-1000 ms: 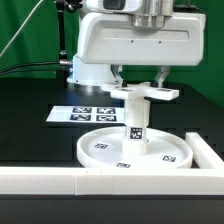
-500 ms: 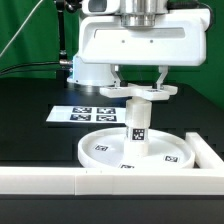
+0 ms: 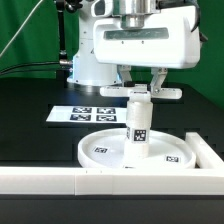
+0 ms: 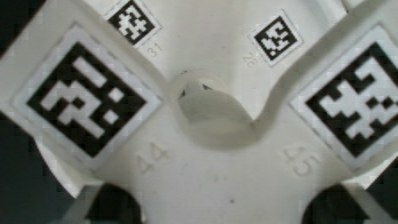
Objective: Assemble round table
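The large rimmed round disc lies flat on the black table. The short cylindrical post stands upright at its centre, with tags on its side. The flat cross-shaped piece sits level on top of the post. My gripper reaches straight down from above and is shut on the cross-shaped piece, one finger on each side. In the wrist view the cross-shaped piece fills the picture with its tags, and my gripper holds its edge between the dark fingertips. The post top is hidden under the piece.
The marker board lies flat behind the disc, toward the exterior view's left. A long white rail runs along the front edge, and another runs along the exterior view's right. The arm's white base stands behind.
My hand has turned about its vertical axis while gripping the cross-shaped piece on the post; the piece has turned with it. The disc and post stay in place.
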`<state>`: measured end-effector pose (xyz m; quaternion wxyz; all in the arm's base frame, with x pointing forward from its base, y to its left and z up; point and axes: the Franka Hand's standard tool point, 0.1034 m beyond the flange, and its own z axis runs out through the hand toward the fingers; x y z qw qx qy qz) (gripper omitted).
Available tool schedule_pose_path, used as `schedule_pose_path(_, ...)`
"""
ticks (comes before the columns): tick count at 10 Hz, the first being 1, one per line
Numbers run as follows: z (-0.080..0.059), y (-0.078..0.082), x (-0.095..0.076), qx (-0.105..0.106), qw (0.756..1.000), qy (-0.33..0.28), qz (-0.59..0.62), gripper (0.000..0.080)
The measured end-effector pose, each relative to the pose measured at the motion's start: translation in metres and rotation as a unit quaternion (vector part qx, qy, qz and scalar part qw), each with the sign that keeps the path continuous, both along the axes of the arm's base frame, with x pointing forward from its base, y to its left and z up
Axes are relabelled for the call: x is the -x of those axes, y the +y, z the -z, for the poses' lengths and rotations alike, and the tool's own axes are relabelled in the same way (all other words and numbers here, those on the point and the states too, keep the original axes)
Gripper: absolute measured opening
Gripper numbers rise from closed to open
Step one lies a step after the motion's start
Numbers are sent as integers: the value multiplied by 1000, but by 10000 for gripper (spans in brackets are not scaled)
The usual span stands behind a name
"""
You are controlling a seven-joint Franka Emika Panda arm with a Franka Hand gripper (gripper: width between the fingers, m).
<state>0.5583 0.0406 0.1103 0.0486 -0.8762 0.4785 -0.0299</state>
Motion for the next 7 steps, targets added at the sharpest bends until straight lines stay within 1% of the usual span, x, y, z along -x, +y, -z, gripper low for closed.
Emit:
schedule_pose_path(1,0,0,0,-9,998,2,62,442)
schedule_pose_path(4,0,1,-1,-21,981,9,193,442)
schedule_pose_path(6,0,0,-1,-27,970,12,241,442)
schedule_pose_path(7,0,0,-2,-33,964,13,262,442)
